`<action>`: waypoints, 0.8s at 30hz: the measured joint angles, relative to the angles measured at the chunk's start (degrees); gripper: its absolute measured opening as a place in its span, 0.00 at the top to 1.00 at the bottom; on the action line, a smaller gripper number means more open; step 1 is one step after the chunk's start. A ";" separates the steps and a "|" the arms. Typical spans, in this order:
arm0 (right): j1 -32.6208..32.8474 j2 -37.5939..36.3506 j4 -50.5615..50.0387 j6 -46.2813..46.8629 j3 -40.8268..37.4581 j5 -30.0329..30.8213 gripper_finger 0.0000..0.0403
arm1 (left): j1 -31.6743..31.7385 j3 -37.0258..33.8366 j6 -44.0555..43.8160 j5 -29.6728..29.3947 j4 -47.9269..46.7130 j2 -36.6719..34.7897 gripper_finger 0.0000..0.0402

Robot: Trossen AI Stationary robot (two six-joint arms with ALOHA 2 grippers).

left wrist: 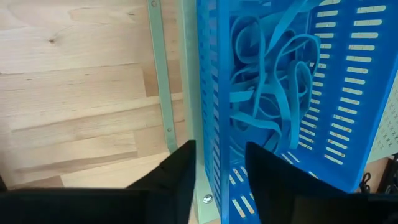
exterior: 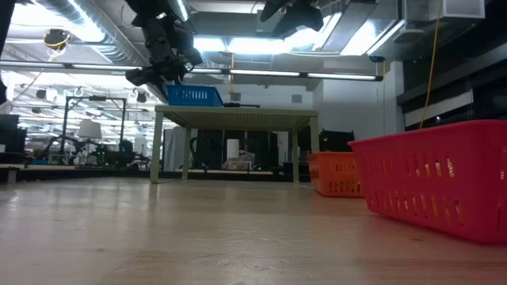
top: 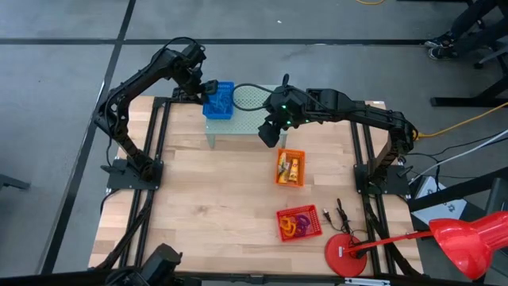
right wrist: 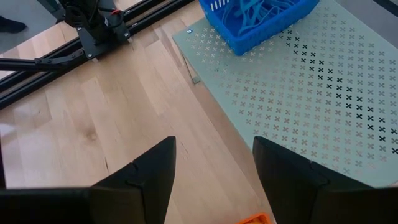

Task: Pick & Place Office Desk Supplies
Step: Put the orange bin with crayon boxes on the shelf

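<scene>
A blue basket stands on the far left corner of the pale green perforated stand. It holds several thin blue loops. My left gripper is open and points steeply down at the basket's left side. One finger is outside that wall and one inside, with gaps showing on both sides. My right gripper hangs open and holds nothing, above the stand's near right edge. An orange basket with small yellow pieces and a red basket with loops rest on the table.
A big red round-based object stands at the table's near right corner, its red head reaching past the right edge. Small dark items lie beside the red basket. Bare wood fills the table's left and near middle.
</scene>
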 joint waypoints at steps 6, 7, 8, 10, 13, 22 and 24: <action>0.02 0.00 -0.01 -0.05 0.00 0.00 0.46 | 0.00 0.00 0.17 0.01 -0.07 0.00 0.53; 0.01 0.00 -0.01 -0.05 0.00 0.00 0.46 | 0.00 0.00 0.10 0.05 -0.15 0.00 0.51; 0.02 0.00 -0.01 -0.05 0.00 0.00 0.46 | 0.04 0.00 0.12 0.05 -0.19 -0.02 0.49; 0.02 0.00 -0.01 -0.05 0.00 0.00 0.46 | 0.38 0.11 0.81 0.02 -0.66 -0.46 0.47; 0.02 0.00 -0.01 -0.07 0.00 0.00 0.46 | 1.01 2.18 2.00 -0.64 -2.31 -1.31 0.44; 0.02 0.00 0.00 -1.87 0.00 -0.15 0.46 | 2.48 27.64 5.27 -3.81 -11.83 -1.70 0.43; 0.02 0.00 0.18 -3.35 0.00 -0.15 0.46 | 0.96 35.62 5.91 -4.16 -11.36 -1.71 0.44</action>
